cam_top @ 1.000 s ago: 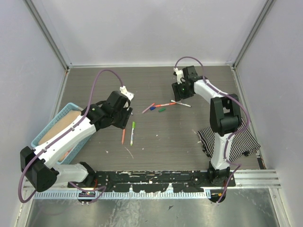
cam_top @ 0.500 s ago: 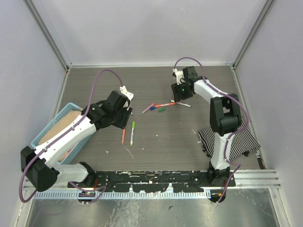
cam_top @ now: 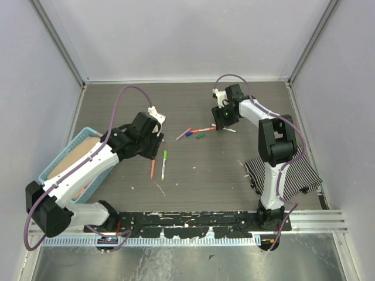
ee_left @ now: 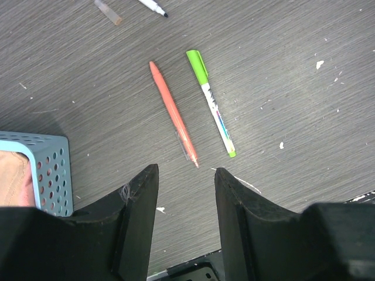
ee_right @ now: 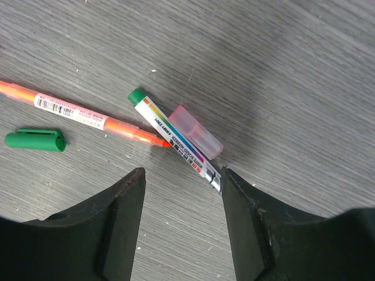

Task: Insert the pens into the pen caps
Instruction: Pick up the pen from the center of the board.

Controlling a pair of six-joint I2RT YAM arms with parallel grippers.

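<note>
From above, I judge we're at picking: left claw (cam_top: 154, 144) and right claw (cam_top: 221, 124) hover over the table (cam_top: 205, 175), the right one above the pen cluster (cam_top: 202, 129).

Left wrist: jaws spread, empty, above the orange pen (ee_left: 174, 114); the basket (ee_left: 50, 170) sits aside.

Right wrist: jaws spread over the white pen (ee_right: 176, 143), which lies against the pink cap (ee_right: 196, 132); I must pinch the pen alone.

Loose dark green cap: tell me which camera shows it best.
Right wrist view: the loose dark green cap lies large and sharp, clip visible, near the orange pen. The top external view shows it only as a tiny green speck. The left wrist view misses it.
</note>
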